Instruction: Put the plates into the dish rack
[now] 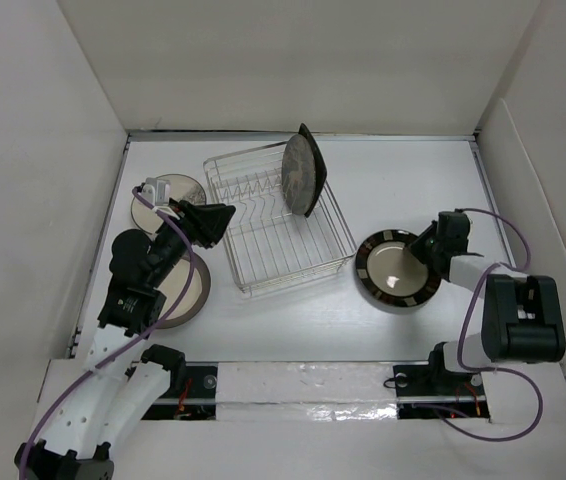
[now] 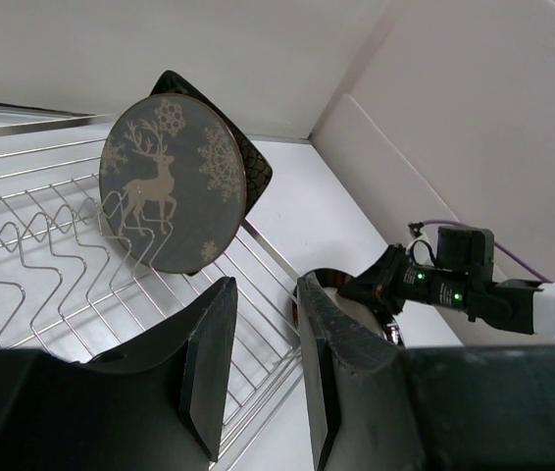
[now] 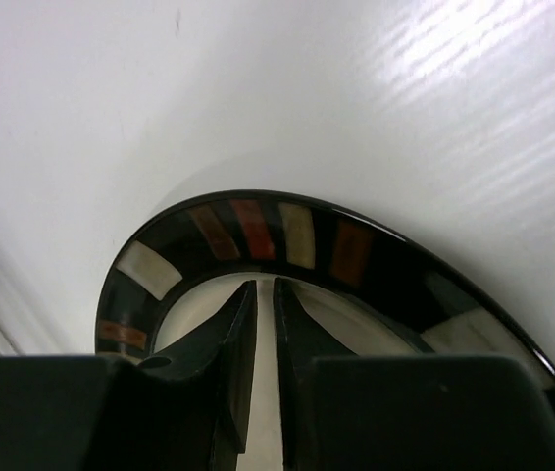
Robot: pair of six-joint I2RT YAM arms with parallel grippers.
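1. while two round plates lie flat at far left, a cream-grey ceramic plate (image 1: 188, 188) and a brown-rimmed cream plate (image 1: 189, 292) partly under the left arm, the left gripper (image 1: 213, 222) sits between them and the rack, pointing at it, jaws part spread, nothing between.
2. silver wire dish rack (image 1: 283, 255) mid table; round grey reindeer plate (image 2: 170, 186) and square dark floral plate (image 2: 255, 169) stand on edge in its far-right slots.
3. round black plate with cream and red-brown rim bars (image 1: 395, 272) lies flat just right of the rack. right gripper (image 1: 426, 245) is at its far-right rim, so the right arm is the nearer one. the rack lies to this plate's left.
4. right wrist view shows the jaws nearly pressed together, a thin slit over the plate's well, nothing seen pinched; top view hides that. only the left wrist view shows the deer pattern clearly.
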